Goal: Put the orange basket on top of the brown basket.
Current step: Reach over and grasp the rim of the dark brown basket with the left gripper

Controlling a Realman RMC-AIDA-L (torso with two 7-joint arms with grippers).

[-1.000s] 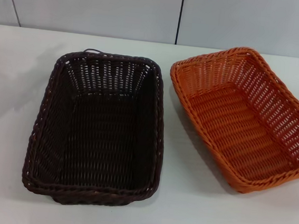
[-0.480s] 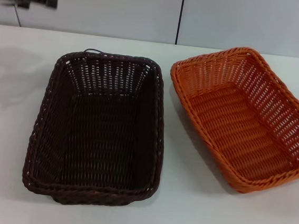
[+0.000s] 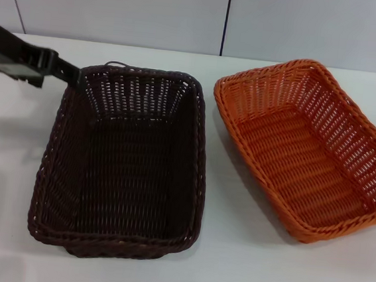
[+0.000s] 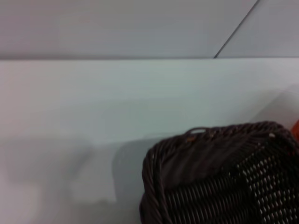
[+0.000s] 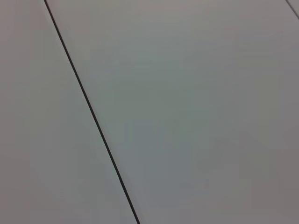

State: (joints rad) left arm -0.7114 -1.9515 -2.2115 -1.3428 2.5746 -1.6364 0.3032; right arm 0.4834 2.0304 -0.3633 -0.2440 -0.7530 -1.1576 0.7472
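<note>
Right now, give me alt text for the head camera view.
A dark brown woven basket and an orange woven basket sit side by side, apart, on a white table. The left hand reaches in by the brown basket's far left corner.

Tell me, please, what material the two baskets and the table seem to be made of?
The orange basket and the brown basket look like woven wicker, perhaps plastic rattan: open-weave sides, braided rims, slight sheen. The table seems a smooth white laminate, faintly glossy; its true material is unclear.
</note>
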